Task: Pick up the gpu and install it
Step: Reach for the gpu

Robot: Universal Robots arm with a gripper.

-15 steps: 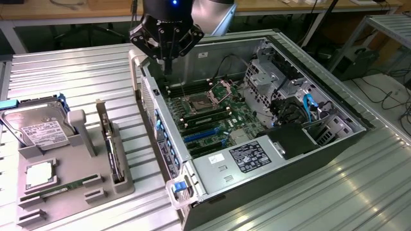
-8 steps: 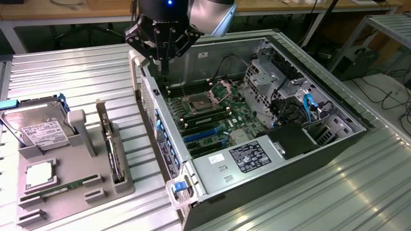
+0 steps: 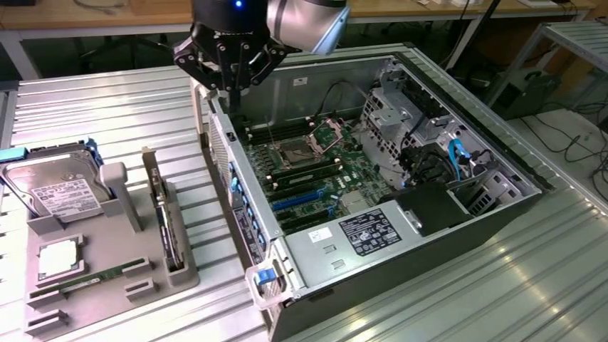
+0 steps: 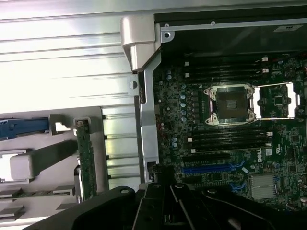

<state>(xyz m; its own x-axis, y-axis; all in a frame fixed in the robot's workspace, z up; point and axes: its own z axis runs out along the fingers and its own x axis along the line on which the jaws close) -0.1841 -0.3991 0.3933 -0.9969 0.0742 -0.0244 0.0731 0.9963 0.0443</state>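
The gpu (image 3: 166, 221) stands on its edge in a slot of the grey holder (image 3: 95, 303) at the exterior view's left, its silver bracket at the far end. In the wrist view the gpu (image 4: 86, 163) appears as a thin green board edge. My gripper (image 3: 233, 89) hangs above the far left corner of the open computer case (image 3: 380, 235), well apart from the gpu. Its fingers (image 4: 168, 206) are shut with nothing between them. Inside the case lies the motherboard (image 3: 318, 174) with blue card slots (image 3: 299, 199) (image 4: 211, 168).
On the grey holder also sit a hard drive (image 3: 57, 189), a processor chip (image 3: 59, 258) and a RAM stick (image 3: 95, 278). The case holds an open CPU socket (image 4: 230, 103), cables and a power supply (image 3: 366, 231). Ribbed metal table (image 3: 114, 114) surrounds everything.
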